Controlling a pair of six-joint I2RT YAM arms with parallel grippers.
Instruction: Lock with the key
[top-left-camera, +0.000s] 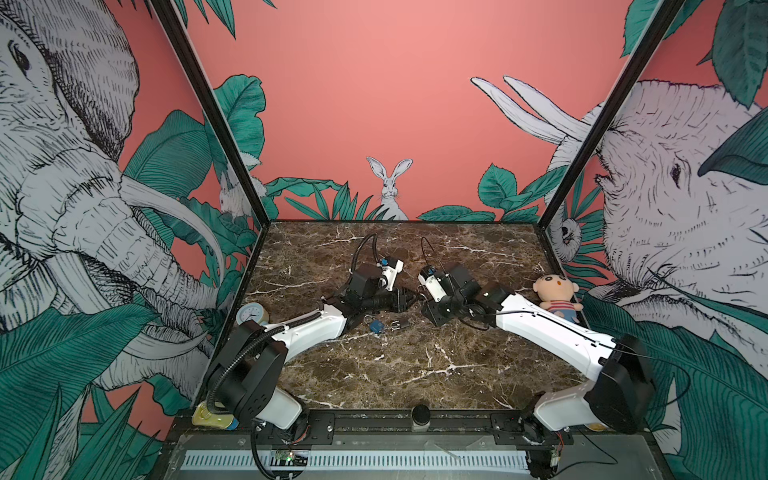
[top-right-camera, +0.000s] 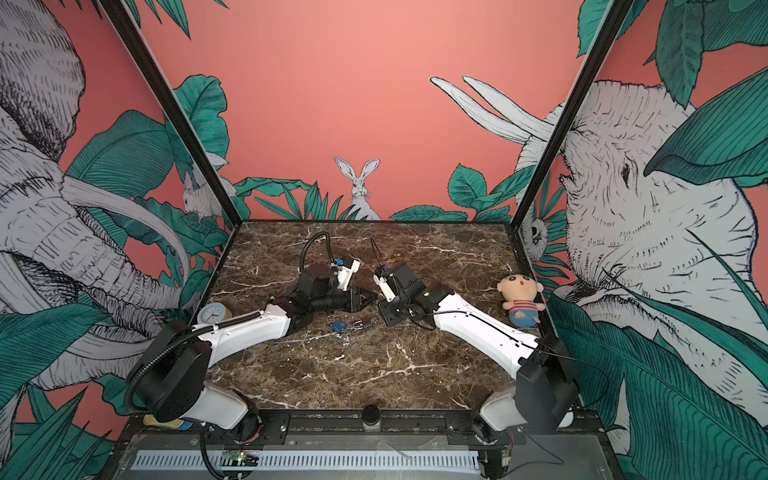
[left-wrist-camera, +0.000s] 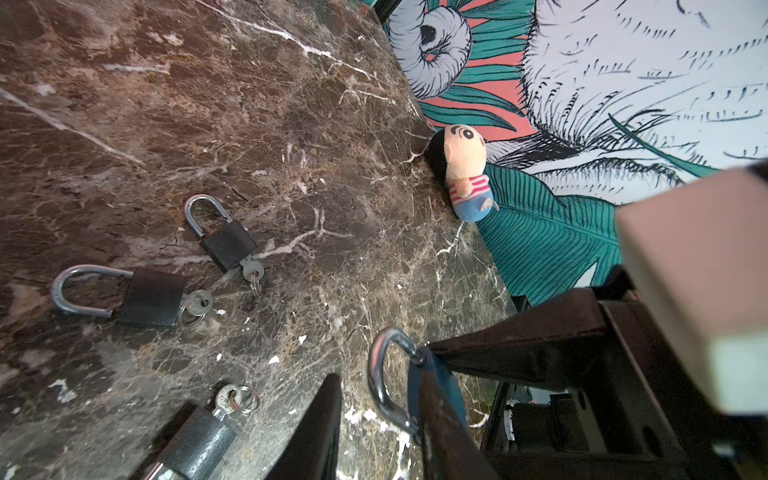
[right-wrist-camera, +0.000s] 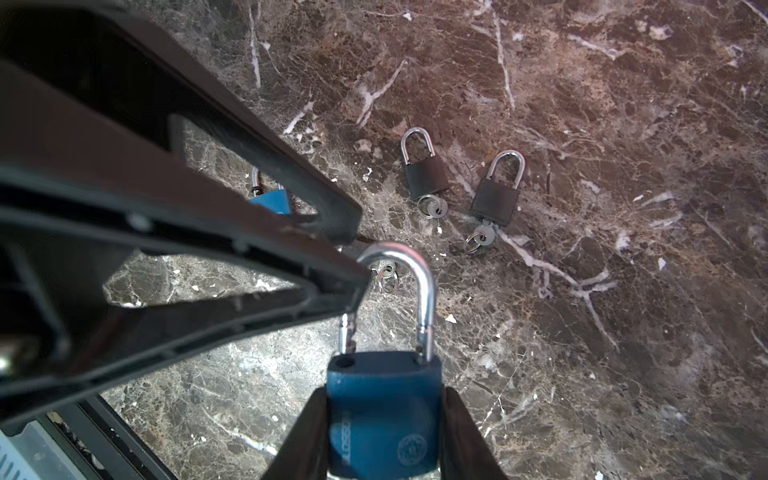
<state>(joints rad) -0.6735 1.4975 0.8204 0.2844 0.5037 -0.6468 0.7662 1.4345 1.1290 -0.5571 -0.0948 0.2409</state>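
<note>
A blue padlock (right-wrist-camera: 382, 415) hangs above the marble table, and my right gripper (right-wrist-camera: 383, 390) is shut on its body. Its steel shackle (right-wrist-camera: 411, 266) is sprung open, one leg out of its hole. My left gripper (left-wrist-camera: 374, 374) is open around that shackle (left-wrist-camera: 376, 386), which rests against one finger; from the right wrist its tips (right-wrist-camera: 359, 255) touch the shackle's top. The held lock's key is hidden. In both top views the grippers (top-left-camera: 415, 297) (top-right-camera: 374, 298) meet mid-table.
Three black padlocks (left-wrist-camera: 228, 245) (left-wrist-camera: 151, 297) (left-wrist-camera: 199, 440) lie on the table with keys in their undersides. A second blue padlock (top-left-camera: 376, 326) lies in front of the grippers. A plush doll (top-left-camera: 555, 297) leans on the right wall; a clock (top-left-camera: 251, 313) sits by the left wall.
</note>
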